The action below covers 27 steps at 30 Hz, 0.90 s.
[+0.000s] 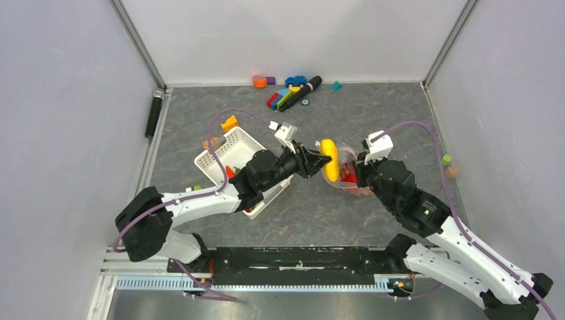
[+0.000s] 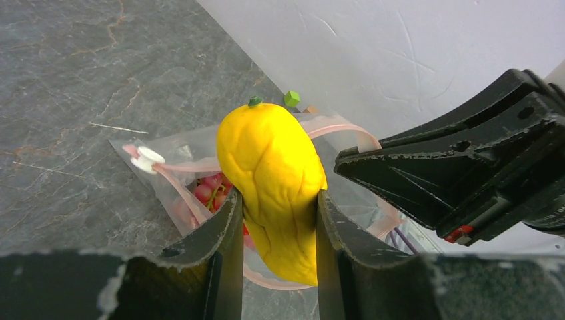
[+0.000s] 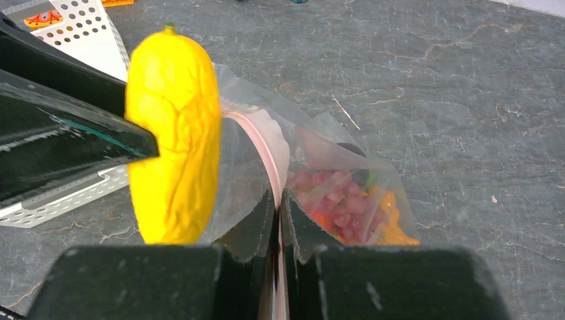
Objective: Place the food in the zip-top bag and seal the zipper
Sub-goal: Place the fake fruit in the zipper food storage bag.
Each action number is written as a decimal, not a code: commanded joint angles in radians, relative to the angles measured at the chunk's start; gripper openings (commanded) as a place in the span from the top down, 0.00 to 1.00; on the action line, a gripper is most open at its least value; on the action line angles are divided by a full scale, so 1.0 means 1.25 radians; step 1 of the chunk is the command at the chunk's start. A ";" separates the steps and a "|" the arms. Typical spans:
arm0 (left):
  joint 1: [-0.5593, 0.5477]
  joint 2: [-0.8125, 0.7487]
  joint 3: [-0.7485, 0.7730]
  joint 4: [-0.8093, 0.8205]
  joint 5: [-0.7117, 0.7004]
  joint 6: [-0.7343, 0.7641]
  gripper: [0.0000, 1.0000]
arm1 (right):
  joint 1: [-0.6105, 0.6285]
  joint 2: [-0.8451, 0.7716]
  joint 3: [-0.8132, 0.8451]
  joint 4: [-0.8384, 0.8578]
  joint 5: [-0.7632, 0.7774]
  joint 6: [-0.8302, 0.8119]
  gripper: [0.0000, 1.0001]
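Note:
My left gripper [image 1: 322,161] is shut on a yellow toy mango [image 1: 329,159], held at the open mouth of the zip-top bag [image 1: 346,175]. The left wrist view shows the mango [image 2: 273,180] clamped between my fingers above the bag's pink zipper strip [image 2: 193,200]. My right gripper [image 1: 360,167] is shut on the bag's pink zipper edge [image 3: 266,153] and holds the mouth up. Inside the bag lie red grapes [image 3: 336,200] and an orange piece [image 3: 390,223]. The mango also shows in the right wrist view [image 3: 174,133].
A white slotted basket [image 1: 230,157] stands left of the bag, under my left arm. Coloured blocks and a toy car [image 1: 290,93] lie at the back. A black cylinder [image 1: 154,112] lies at the left wall. Small blocks [image 1: 450,165] sit at the right edge.

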 commanded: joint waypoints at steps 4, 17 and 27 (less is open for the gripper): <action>-0.037 0.056 0.066 0.038 -0.061 0.068 0.98 | 0.001 -0.011 -0.002 0.024 -0.003 0.001 0.89; -0.074 0.108 0.098 0.009 -0.112 0.088 0.62 | 0.001 -0.010 -0.006 0.026 -0.001 0.001 0.89; -0.076 0.106 0.124 -0.065 -0.123 0.099 0.00 | 0.001 -0.013 -0.007 0.026 0.006 0.002 0.89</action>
